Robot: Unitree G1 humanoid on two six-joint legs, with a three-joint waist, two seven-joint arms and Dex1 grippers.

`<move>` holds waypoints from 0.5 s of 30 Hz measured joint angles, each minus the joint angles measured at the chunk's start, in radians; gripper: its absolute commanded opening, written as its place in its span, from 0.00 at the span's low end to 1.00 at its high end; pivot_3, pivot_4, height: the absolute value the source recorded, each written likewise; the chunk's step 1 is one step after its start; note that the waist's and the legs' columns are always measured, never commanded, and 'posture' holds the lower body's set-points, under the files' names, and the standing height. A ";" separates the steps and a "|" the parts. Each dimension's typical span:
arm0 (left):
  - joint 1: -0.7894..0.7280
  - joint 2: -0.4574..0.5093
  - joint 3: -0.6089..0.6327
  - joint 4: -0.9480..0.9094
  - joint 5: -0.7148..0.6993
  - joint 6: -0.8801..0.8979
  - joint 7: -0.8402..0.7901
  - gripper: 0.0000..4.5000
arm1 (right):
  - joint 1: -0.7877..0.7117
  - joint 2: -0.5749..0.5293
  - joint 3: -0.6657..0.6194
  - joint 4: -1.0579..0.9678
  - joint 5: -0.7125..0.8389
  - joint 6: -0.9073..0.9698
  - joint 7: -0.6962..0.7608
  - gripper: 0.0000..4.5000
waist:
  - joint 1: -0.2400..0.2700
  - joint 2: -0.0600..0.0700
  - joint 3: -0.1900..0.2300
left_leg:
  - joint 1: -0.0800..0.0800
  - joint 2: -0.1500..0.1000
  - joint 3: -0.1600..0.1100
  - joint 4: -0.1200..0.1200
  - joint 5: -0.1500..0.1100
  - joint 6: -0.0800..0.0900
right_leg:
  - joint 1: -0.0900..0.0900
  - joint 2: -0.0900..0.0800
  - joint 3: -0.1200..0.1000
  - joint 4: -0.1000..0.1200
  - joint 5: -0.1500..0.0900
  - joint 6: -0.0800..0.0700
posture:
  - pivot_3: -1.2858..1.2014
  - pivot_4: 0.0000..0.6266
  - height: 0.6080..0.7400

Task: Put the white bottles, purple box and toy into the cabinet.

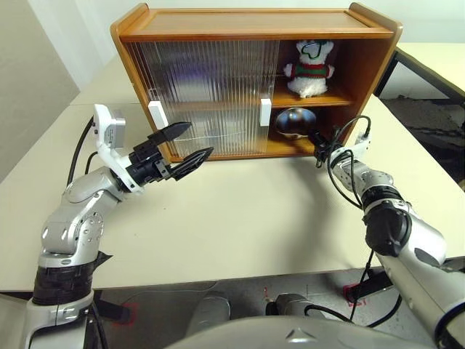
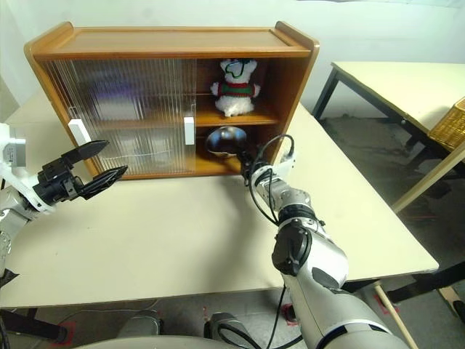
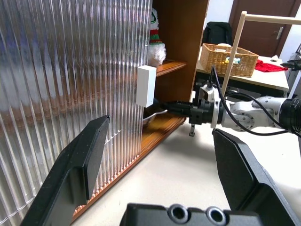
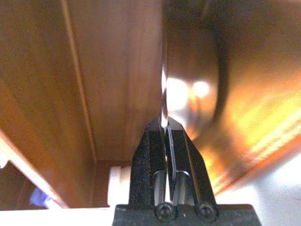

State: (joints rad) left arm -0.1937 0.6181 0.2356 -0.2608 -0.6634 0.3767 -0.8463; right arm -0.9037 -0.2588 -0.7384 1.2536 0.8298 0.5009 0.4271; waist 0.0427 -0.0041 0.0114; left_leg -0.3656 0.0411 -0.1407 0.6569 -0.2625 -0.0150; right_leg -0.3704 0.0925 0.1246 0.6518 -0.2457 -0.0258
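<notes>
One toy point(image 1: 310, 67) stands on the cabinet point(image 1: 254, 29)'s upper shelf, straight above my right gripper point(image 4: 165, 123), which is clenched on the rim of a steel bowl point(image 1: 293, 121) on the lower shelf; my left gripper point(image 1: 183, 145) hangs spread before the sliding doors, farther off.

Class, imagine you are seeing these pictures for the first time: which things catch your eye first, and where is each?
The brown cabinet at the back of the table stands out, with the toy on its open upper right shelf. Below it, the right gripper is shut on the rim of a steel bowl on the lower shelf. The left gripper hangs open before the ribbed doors.
</notes>
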 measured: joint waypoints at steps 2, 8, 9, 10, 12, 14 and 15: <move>-0.004 0.004 0.000 0.000 0.000 0.001 -0.002 1.00 | 0.008 -0.011 -0.002 0.015 -0.009 -0.025 0.009 0.01 | 0.000 0.000 0.000 | 0.000 0.000 -0.001 0.001 0.000 0.000 | 0.001 0.000 0.000 0.000 0.000 0.000 | 0.55 0.00 1.00; -0.016 0.014 0.000 0.000 -0.001 0.001 -0.006 1.00 | 0.027 -0.028 -0.006 0.035 -0.032 -0.067 0.026 0.17 | -0.001 -0.001 -0.001 | 0.001 0.000 -0.004 0.002 0.000 0.000 | 0.003 0.000 0.000 0.000 -0.001 -0.001 | 0.55 0.00 1.00; -0.016 0.017 0.001 0.001 -0.001 0.001 -0.008 1.00 | 0.038 -0.031 -0.005 0.038 -0.041 -0.075 0.029 0.25 | -0.001 -0.001 -0.001 | 0.001 0.000 -0.005 0.002 0.000 0.000 | 0.003 0.000 0.000 0.000 -0.001 -0.001 | 0.55 0.00 1.00; -0.016 0.018 0.001 0.001 -0.001 0.001 -0.010 1.00 | 0.050 -0.034 -0.004 0.045 -0.049 -0.082 0.029 0.33 | -0.001 -0.001 -0.001 | 0.001 0.001 -0.006 0.002 0.000 0.000 | 0.003 -0.001 0.000 0.000 -0.001 -0.001 | 0.55 0.00 1.00; -0.018 0.018 0.000 0.005 -0.001 0.001 -0.012 1.00 | 0.057 -0.035 -0.005 0.049 -0.053 -0.085 0.050 0.48 | -0.003 -0.001 -0.001 | 0.001 0.001 -0.005 0.002 0.000 0.000 | 0.003 -0.001 0.000 0.000 -0.001 -0.001 | 0.55 0.00 1.00; -0.020 0.018 0.000 0.006 -0.001 0.001 -0.013 1.00 | 0.056 -0.038 -0.006 0.049 -0.055 -0.086 0.062 0.63 | -0.005 -0.003 -0.002 | 0.002 0.000 -0.005 0.002 0.000 0.000 | 0.004 -0.001 0.000 0.000 -0.001 0.000 | 0.55 0.00 1.00; -0.021 0.018 0.000 0.009 -0.001 0.001 -0.015 1.00 | 0.056 -0.040 -0.005 0.049 -0.056 -0.085 0.072 0.71 | -0.005 -0.004 -0.003 | 0.002 0.000 -0.005 0.002 0.000 0.000 | 0.005 -0.001 0.000 0.000 -0.002 0.000 | 0.55 0.00 1.00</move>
State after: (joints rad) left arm -0.2150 0.6363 0.2357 -0.2521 -0.6640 0.3774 -0.8610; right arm -0.8478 -0.2989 -0.7439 1.3022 0.7742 0.4155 0.4989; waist 0.0376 -0.0078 0.0087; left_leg -0.3633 0.0412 -0.1456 0.6589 -0.2625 -0.0149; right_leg -0.3658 0.0915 0.1245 0.6516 -0.2475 -0.0253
